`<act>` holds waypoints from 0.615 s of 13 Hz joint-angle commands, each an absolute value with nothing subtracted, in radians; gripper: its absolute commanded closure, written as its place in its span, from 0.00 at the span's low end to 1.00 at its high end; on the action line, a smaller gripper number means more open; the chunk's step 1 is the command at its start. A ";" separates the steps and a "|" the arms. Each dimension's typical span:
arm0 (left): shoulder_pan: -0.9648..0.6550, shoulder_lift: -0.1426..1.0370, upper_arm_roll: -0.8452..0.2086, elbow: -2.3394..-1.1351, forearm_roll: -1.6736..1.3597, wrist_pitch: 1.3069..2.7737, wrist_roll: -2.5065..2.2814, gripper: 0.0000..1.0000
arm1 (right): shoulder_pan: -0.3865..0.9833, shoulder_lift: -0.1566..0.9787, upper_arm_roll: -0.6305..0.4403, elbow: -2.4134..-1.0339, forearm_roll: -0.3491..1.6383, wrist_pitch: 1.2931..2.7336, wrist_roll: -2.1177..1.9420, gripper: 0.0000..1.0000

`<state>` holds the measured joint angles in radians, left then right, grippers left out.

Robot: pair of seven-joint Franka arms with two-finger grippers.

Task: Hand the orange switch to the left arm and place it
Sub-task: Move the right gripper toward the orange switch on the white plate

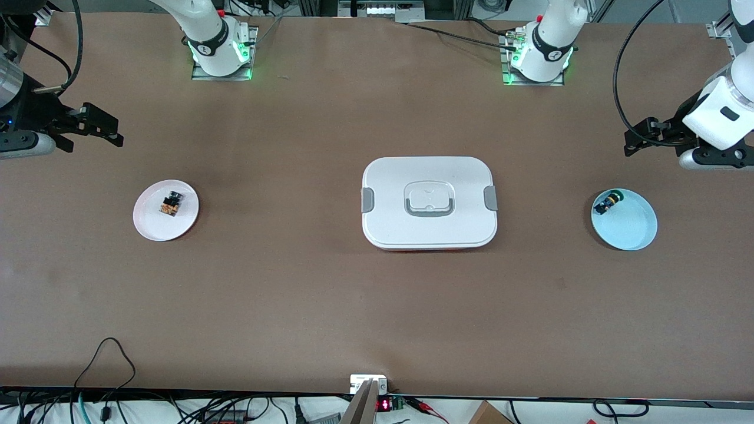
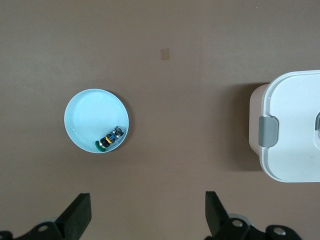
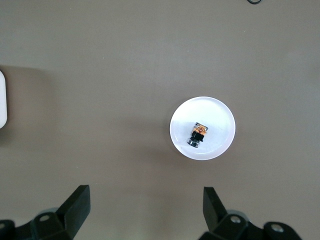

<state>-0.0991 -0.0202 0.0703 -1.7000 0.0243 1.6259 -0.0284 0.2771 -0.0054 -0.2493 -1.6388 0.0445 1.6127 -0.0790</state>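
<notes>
The orange switch (image 1: 171, 204) lies on a white plate (image 1: 154, 224) toward the right arm's end of the table; it also shows in the right wrist view (image 3: 198, 134) on the plate (image 3: 220, 117). The white box (image 1: 429, 202) with grey latches sits mid-table; its edge shows in the left wrist view (image 2: 295, 125). My right gripper (image 1: 97, 126) is open and empty, up over bare table beside the white plate. My left gripper (image 1: 642, 138) is open and empty, up over bare table beside the light-blue plate.
A light-blue plate (image 1: 633, 227) toward the left arm's end holds a small black piece with blue and yellow-green parts (image 1: 607, 203), also in the left wrist view (image 2: 110, 139). Cables and a small device lie along the table's edge nearest the camera.
</notes>
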 commanded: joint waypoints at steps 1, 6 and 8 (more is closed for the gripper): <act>-0.109 -0.015 0.078 -1.674 0.032 1.601 -0.035 0.00 | 0.276 0.003 -0.249 -1.615 0.051 1.589 -0.068 0.00; -0.109 -0.015 0.078 -1.674 0.032 1.601 -0.035 0.00 | 0.262 0.015 -0.250 -1.653 0.038 1.589 -0.063 0.00; -0.109 -0.015 0.078 -1.674 0.032 1.601 -0.035 0.00 | 0.230 0.032 -0.252 -1.706 0.003 1.626 -0.046 0.00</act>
